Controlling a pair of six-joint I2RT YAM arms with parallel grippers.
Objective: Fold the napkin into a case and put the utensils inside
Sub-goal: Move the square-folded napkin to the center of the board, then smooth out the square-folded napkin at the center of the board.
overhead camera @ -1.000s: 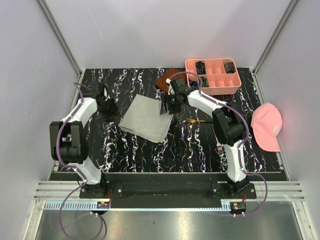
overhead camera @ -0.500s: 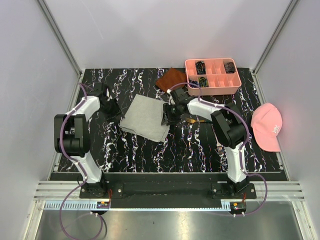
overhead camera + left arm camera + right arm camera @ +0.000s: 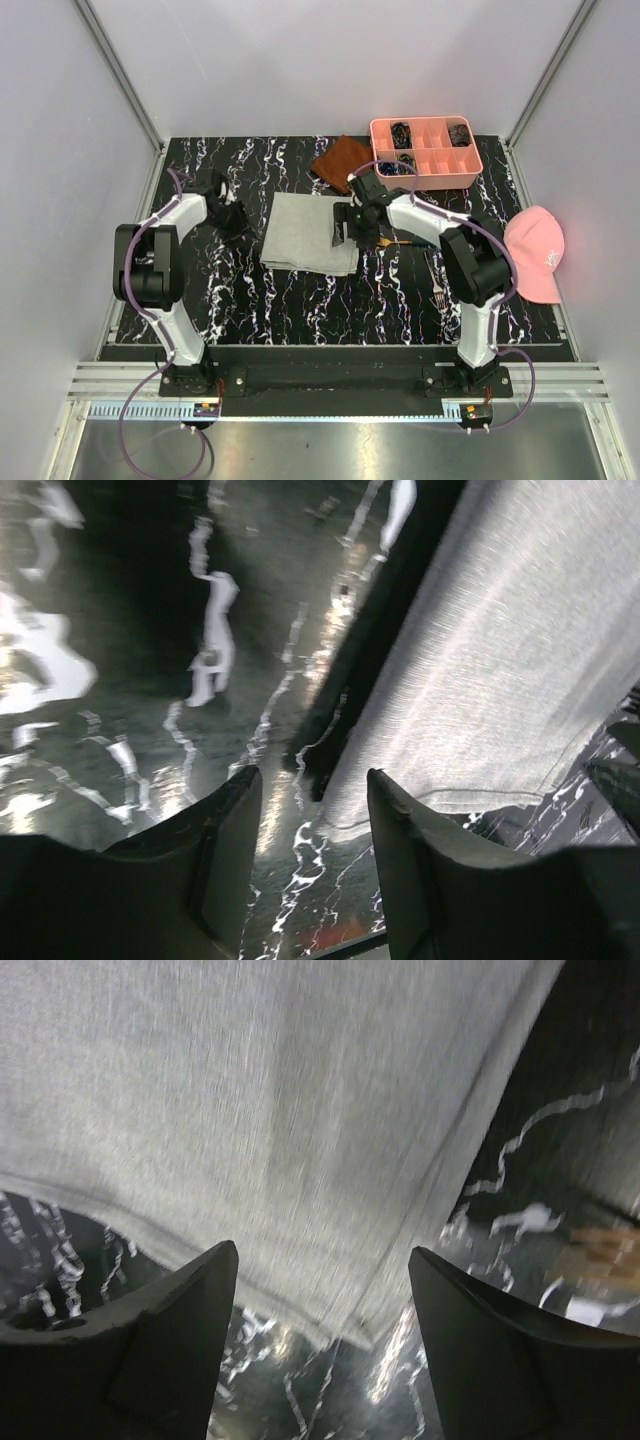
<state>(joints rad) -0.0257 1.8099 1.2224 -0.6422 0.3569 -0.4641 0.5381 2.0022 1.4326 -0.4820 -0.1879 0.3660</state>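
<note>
Fork [image 3: 437,280] nearest the arm bases: lies on the black marbled table [image 3: 300,300] close by the right arm, well apart from the napkin. Silver, slim, handle pointing away from the bases.

Further in, at mid-table: napkin [image 3: 308,232], light grey, lies flat as a folded, layered rectangle between the two arms. No utensil in it or on it.

Right gripper [image 3: 343,228]: hangs over the napkin's right edge. From the wrist camera, fingers [image 3: 170,1330] spread wide with only grey cloth and table seen between them; clamps nothing. Whether the tips touch the fabric: cannot tell.

Just right of that gripper: dark utensil with gold-coloured end [image 3: 398,241], flat on the table, near the napkin's right edge but off it.

Left gripper [image 3: 236,220]: sits just left of the napkin, by its near left corner. From the wrist camera, jaws apart, bare table and the cloth's corner between them; grips nothing.

Out at the right rim: pink cap [image 3: 535,253].

Farthest back: rust-brown cloth [image 3: 342,158], beside the pink compartment tray [image 3: 425,180], small dark items in some of its cells.
</note>
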